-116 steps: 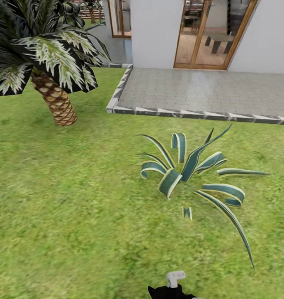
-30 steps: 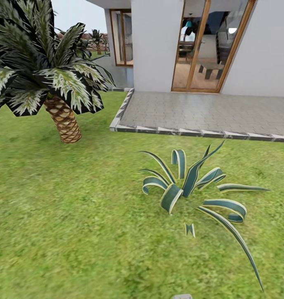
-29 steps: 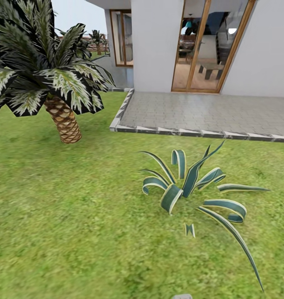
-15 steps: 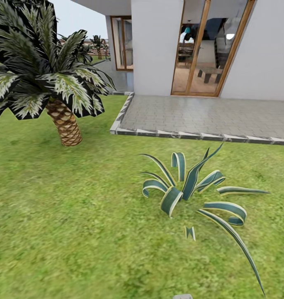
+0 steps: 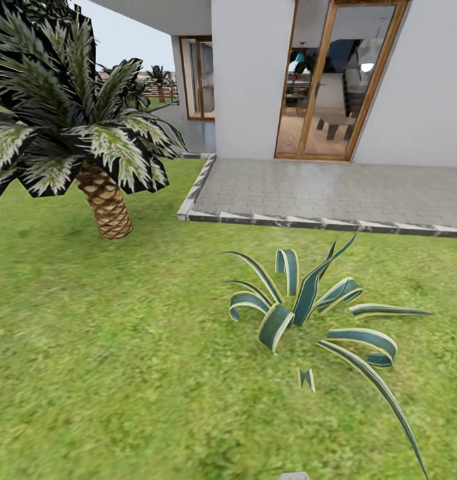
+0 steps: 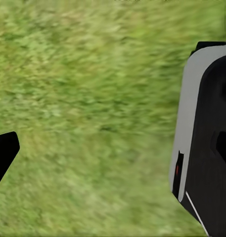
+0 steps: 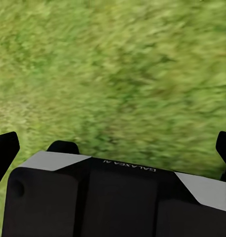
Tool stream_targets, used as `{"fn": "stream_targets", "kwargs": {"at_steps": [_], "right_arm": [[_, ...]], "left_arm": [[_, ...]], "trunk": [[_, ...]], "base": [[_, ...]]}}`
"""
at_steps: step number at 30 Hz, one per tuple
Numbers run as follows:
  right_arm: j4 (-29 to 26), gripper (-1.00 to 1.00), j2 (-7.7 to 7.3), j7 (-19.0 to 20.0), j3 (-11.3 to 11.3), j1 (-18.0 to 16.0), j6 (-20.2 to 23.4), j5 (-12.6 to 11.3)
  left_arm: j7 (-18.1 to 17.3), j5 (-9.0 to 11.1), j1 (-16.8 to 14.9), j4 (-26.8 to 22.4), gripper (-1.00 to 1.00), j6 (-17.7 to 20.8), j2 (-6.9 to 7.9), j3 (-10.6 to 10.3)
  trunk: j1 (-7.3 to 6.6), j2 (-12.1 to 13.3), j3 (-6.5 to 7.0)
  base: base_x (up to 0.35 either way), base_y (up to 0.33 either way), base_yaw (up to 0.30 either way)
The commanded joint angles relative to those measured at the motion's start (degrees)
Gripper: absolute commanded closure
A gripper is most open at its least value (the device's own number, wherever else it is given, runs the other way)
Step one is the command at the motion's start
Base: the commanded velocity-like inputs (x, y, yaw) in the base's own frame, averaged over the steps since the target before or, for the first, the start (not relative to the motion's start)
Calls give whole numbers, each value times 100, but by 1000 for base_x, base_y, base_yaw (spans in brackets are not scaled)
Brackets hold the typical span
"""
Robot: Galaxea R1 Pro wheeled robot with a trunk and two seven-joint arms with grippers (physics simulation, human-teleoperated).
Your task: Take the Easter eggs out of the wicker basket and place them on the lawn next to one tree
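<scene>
Easter eggs and wicker basket: not located. Head view: lawn (image 5: 121, 373), palm (image 5: 105, 203), spiky plant (image 5: 301, 307), patio (image 5: 335, 190); I judge I should pan slowly to find the basket. Left wrist view: grass, robot body (image 6: 206, 143), grip state unreadable. Right wrist view: fingertips (image 7: 4, 150) wide apart, empty; casing (image 7: 117, 197) lettering reads reversed, "GALAXEA".

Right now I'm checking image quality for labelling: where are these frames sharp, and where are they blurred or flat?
Head view: the palm and the striped plant look crisp, lit evenly with hardly any cast shadows; the near lawn is soft. Left wrist view: grass smeared and featureless. Right wrist view: grass equally blurred, though the robot's dark housing is sharp.
</scene>
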Motion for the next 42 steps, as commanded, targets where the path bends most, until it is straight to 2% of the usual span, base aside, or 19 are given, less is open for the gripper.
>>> {"fn": "stream_targets", "kwargs": {"at_steps": [1,2,7,15,21,27,30,32,37,42], "right_arm": [[-10,-100,-1,8,4,0,38,-47],[-10,-100,-1,8,4,0,38,-47],[-10,-100,-1,8,4,1,38,-47],[-10,-100,-7,8,-9,1,38,-47],[-10,-100,-8,8,-82,1,38,-47],[-10,-100,-7,8,-159,1,38,-44],[-10,-100,-4,8,-166,1,38,-41],[-10,-100,-2,8,-169,1,38,-40],[-10,-100,-1,8,-171,1,38,-38],[-10,-100,-1,3,-171,1,38,-38]], "left_arm": [[6,17,-1,4,-100,-20,-26,1],[5,17,1,4,-100,-19,-84,3],[3,16,4,4,-100,-24,-188,7],[3,17,3,-6,-100,-21,-207,-4],[-4,43,-56,-53,-100,-20,-164,-8],[-33,22,-425,-310,-100,-19,-157,-37],[-57,-4,-757,-512,-100,119,-174,-49],[-209,2,-887,-566,-100,262,-168,-54],[-722,11,-989,-610,-100,402,-155,-51],[-867,14,-1010,-618,-100,439,-163,-52]], "trunk": [[0,-3,5],[0,-3,14],[0,-3,60],[0,-3,133],[0,-3,188],[0,-3,243],[0,-3,270],[0,-3,289],[0,-3,334],[0,-3,380]], "base": [[0,0,0],[0,0,0],[0,0,0],[0,0,0],[0,0,0],[0,0,0],[0,0,0],[0,0,0],[0,0,0],[0,0,0]]}}
